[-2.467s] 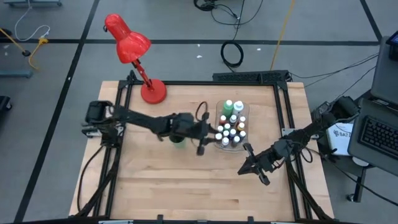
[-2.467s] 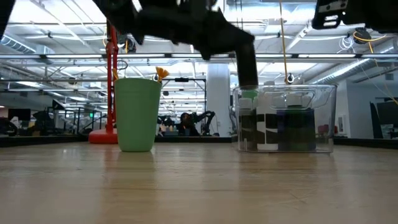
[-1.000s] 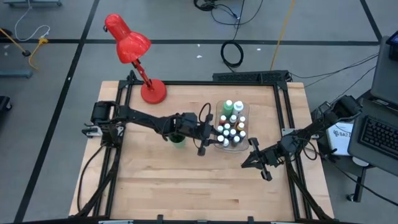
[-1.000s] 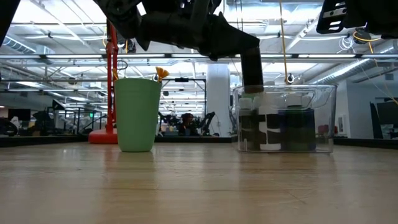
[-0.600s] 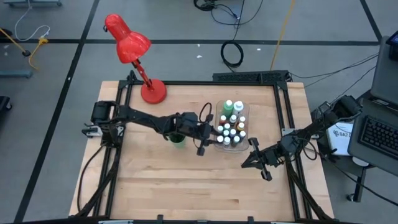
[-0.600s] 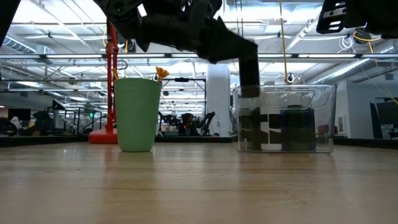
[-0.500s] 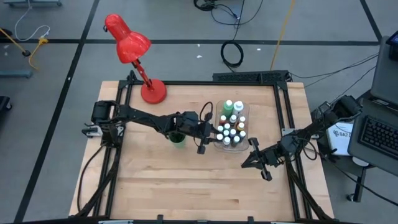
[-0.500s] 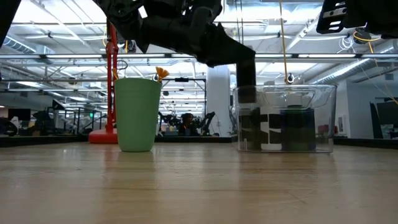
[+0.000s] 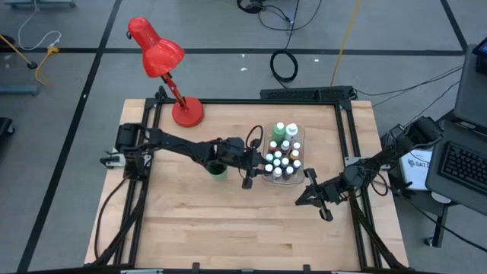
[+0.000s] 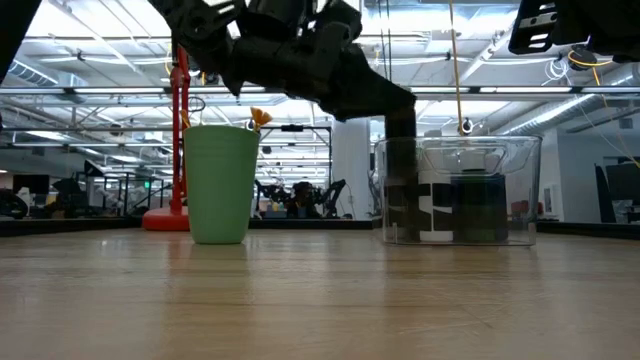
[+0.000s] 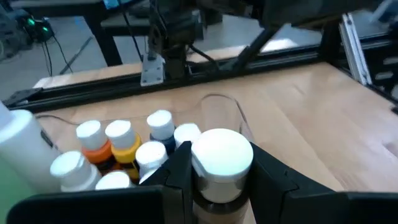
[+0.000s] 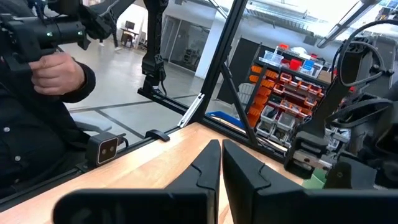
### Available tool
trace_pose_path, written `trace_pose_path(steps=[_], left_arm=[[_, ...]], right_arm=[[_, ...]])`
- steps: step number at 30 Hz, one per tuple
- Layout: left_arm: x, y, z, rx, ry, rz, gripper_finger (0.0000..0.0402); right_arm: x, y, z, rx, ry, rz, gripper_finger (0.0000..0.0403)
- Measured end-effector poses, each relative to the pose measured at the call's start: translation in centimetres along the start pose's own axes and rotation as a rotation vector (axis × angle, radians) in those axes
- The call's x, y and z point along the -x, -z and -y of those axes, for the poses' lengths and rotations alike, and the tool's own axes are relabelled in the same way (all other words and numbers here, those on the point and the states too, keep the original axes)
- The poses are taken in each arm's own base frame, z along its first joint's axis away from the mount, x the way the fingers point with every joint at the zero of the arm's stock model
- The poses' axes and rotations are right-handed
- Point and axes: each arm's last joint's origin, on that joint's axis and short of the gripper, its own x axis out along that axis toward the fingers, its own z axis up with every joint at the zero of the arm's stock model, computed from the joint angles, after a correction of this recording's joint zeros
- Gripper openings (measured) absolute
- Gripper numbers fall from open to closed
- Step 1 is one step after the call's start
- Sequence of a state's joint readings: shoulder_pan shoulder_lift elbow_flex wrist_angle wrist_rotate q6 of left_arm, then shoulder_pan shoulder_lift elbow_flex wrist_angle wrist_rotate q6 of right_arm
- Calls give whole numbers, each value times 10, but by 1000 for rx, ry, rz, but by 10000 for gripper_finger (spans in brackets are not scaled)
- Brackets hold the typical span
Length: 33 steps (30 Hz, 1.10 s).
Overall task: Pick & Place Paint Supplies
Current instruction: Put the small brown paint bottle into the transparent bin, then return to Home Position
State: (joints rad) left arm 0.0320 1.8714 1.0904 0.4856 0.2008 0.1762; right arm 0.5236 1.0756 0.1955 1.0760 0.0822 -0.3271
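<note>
Currently the left pincer (image 11: 214, 186) grips a small white-capped paint bottle (image 11: 221, 163), held at the left edge of the clear rectangular plastic tray (image 9: 298, 144) in the frame centre of the high view. Risk: lowered here, the bottle could strike the tray wall or neighbouring capped bottles (image 11: 118, 138) and tip them. Its long axis stands vertical, cap upward. The right pincer (image 9: 309, 195), closed and empty, waits right of centre over the wooden desk (image 9: 228, 221).

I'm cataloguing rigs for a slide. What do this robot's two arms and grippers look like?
Both arms are dark, slim and jointed, each rising from a black base at a table side. The left gripper and right gripper end in two black, flat, tapering fingers. A thin black cable loops near the left wrist.
</note>
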Motion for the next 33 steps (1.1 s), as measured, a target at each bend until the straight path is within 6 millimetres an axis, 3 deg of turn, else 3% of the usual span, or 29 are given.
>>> trace_pose_path(steps=[8,15,25,30,33], left_arm=[[-18,28,2,41,-41,-39,97],[-25,38,1,60,-45,-35,101],[-25,38,1,76,-45,-40,218],[-12,24,4,96,25,-58,249],[13,-8,13,78,57,-78,251]], right_arm=[[0,0,0,6,3,-2,8],[0,1,0,7,0,-6,8],[0,1,0,8,0,-6,8],[0,1,0,8,-1,-7,8],[0,2,0,9,0,-17,8]])
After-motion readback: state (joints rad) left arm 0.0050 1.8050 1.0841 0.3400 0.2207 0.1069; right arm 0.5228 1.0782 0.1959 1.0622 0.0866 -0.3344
